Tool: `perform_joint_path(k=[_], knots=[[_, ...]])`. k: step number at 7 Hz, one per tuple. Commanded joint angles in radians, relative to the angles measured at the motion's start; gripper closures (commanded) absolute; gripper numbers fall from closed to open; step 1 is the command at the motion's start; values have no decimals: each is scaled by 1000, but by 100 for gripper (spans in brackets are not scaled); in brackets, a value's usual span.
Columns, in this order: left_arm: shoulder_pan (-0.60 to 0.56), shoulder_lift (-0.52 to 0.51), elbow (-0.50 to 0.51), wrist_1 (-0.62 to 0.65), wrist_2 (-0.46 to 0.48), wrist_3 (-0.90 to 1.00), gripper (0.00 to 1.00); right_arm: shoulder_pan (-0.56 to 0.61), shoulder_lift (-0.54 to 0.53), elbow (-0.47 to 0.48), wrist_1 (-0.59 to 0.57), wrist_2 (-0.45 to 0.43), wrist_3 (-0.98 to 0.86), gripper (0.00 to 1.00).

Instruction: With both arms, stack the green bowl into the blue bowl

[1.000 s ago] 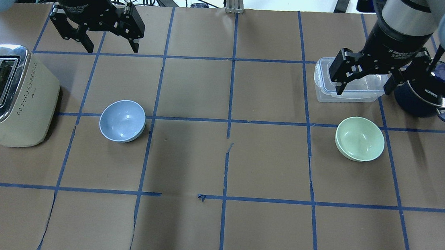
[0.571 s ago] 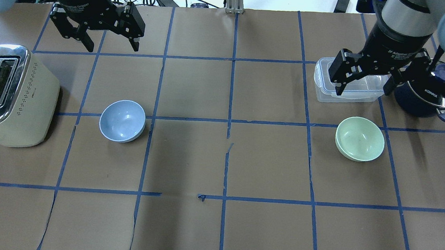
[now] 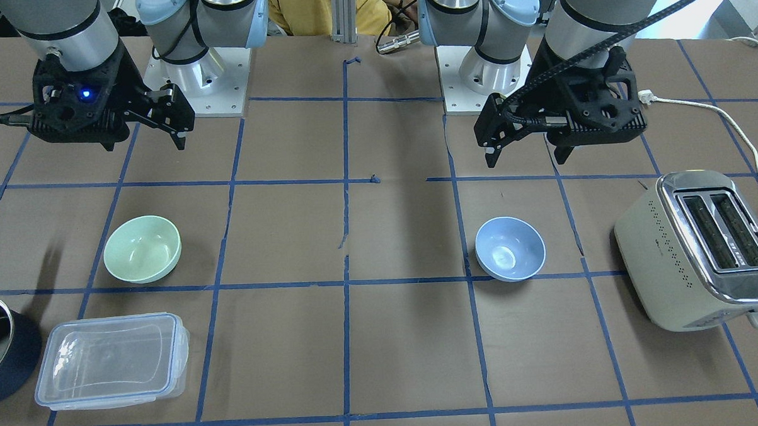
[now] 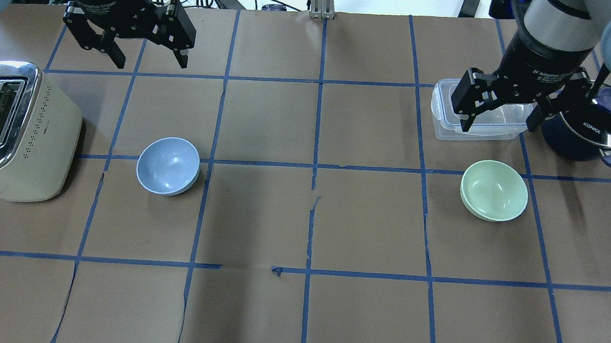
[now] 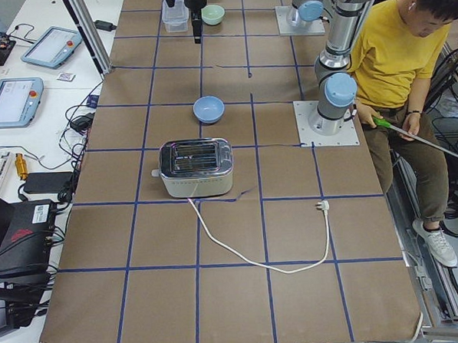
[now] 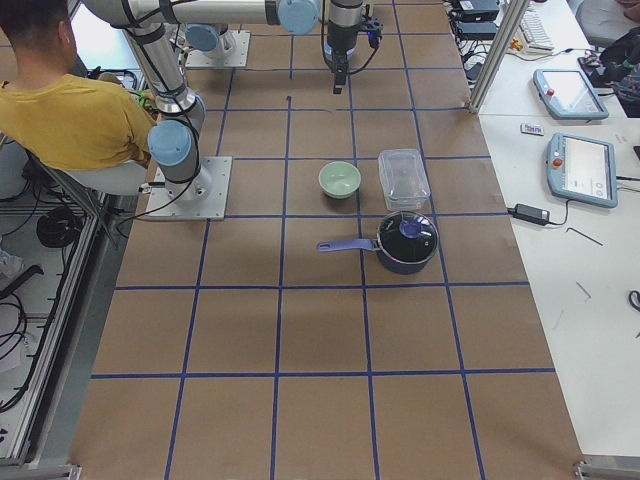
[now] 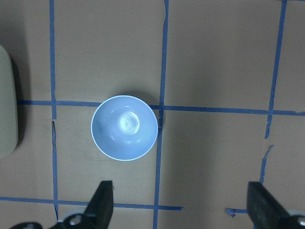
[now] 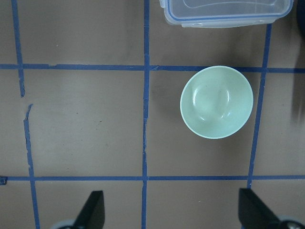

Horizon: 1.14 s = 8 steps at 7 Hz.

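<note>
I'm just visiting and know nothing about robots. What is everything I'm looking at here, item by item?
table: one, brown with blue tape grid, under everything.
green bowl: one, pale green, robot's right half, empty.
blue bowl: one, pale blue, robot's left half, empty.
toaster: one, cream and chrome, left end, beside the blue bowl.
clear container: one, see-through, lidded, beyond the green bowl.
pot: one, dark blue, glass lid, beside the clear container.
person: one, yellow shirt, seated behind the robot.
left claw: one, black, open, empty, raised on the blue bowl's side.
right claw: one, black, open, empty, raised on the green bowl's side.
</note>
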Motion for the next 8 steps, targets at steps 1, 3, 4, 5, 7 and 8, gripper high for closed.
perform_joint_path(k=[1,3,4,5,7,8], knots=[[2,2,-3,2,-1,-1,0,0,0,0,-1,0,0,0],[2,2,-3,2,-1,0,0,0,0,0,-1,0,2,0],[2,2,-3,2,-1,0,0,0,0,0,-1,0,0,0],[2,-4,1,3,-1,0,0,0,0,0,-1,0,0,0],[2,-12,-2,3,-1,0,0,0,0,0,1,0,0,0],[2,-11,3,3,-1,0,0,0,0,0,1,0,2,0]])
